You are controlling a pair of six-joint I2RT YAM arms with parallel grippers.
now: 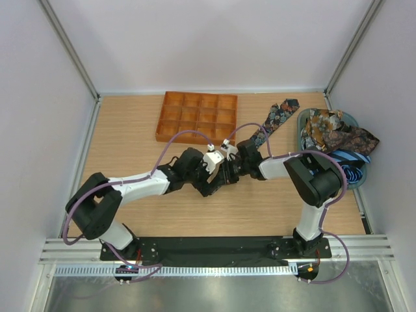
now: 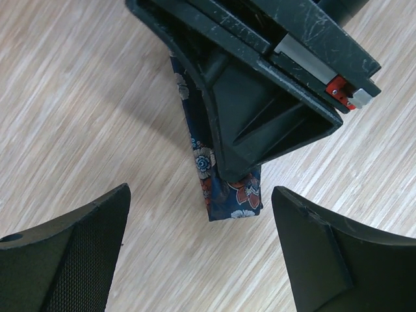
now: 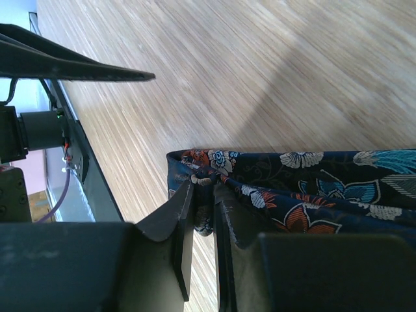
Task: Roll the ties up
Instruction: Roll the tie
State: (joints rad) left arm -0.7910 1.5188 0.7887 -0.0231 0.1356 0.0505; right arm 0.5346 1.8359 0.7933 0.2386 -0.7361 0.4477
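Observation:
A dark blue floral tie (image 1: 276,117) lies diagonally across the wooden table, its wide pointed end near the back right. Its narrow end (image 3: 214,162) is folded over, and my right gripper (image 3: 207,195) is shut on that fold. From the left wrist view the same tie end (image 2: 231,198) pokes out below the right gripper (image 2: 237,170). My left gripper (image 2: 200,195) stands open just in front of that end, one finger on each side, touching nothing. From above, both grippers (image 1: 221,174) meet at mid-table.
An orange gridded tray (image 1: 198,117) sits at the back centre. A teal basket (image 1: 361,172) at the right edge holds a pile of more ties (image 1: 335,130), including a blue striped one (image 1: 352,162). White walls enclose the table.

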